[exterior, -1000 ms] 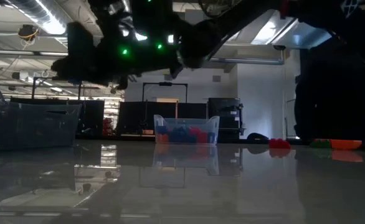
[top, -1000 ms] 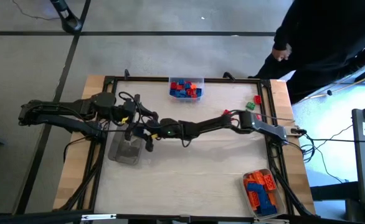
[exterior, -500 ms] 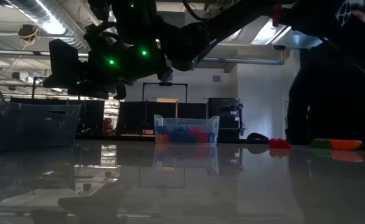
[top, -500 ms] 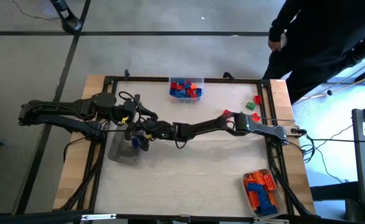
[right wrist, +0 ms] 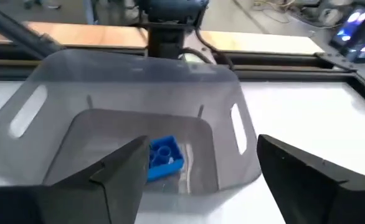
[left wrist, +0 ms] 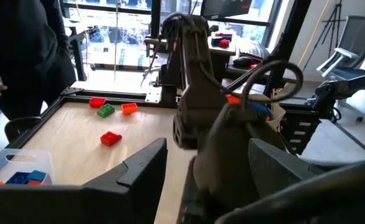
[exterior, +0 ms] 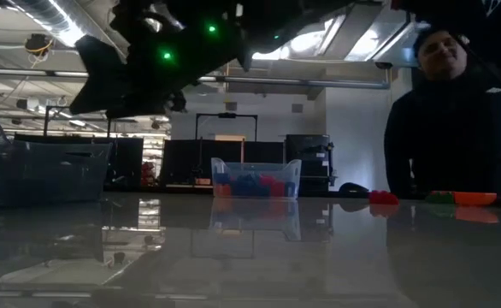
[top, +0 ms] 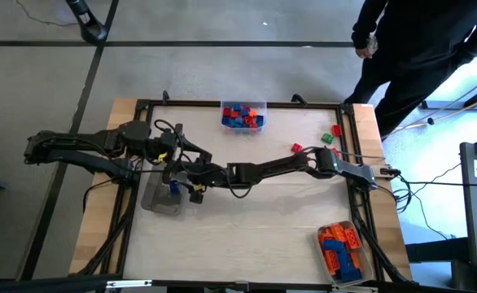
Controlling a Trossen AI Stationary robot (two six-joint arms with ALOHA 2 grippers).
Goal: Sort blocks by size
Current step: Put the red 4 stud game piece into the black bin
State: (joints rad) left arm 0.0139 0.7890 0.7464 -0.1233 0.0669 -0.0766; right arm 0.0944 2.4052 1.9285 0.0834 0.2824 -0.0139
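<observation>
A single blue block [right wrist: 164, 155] lies flat on the floor of the clear tray [right wrist: 235, 134] at the table's left; the block [top: 173, 187] also shows from above. My right gripper [right wrist: 198, 180] hovers open just over this tray's near-right rim, one finger on either side of the view, touching nothing. In the high view my right gripper [top: 183, 181] reaches across from the right. My left gripper [left wrist: 204, 168] waits open just behind the tray at the left, raised, with the right arm in front of it. Loose blocks lie at the far right: red [left wrist: 110, 138], green [left wrist: 106, 110], orange [left wrist: 129, 107].
A clear tray [top: 243, 115] of blue and red blocks stands at the far edge's middle. Another tray [top: 344, 248] with orange and blue blocks sits at the near right corner. A person in dark clothes [top: 417, 49] stands beyond the far right corner. The table's middle and near left are bare.
The blue block now shows lying in the left tray, where a second ago my right gripper covered that spot. My right gripper has tipped up toward level and come down slightly above the tray. The person at the far right has shifted.
</observation>
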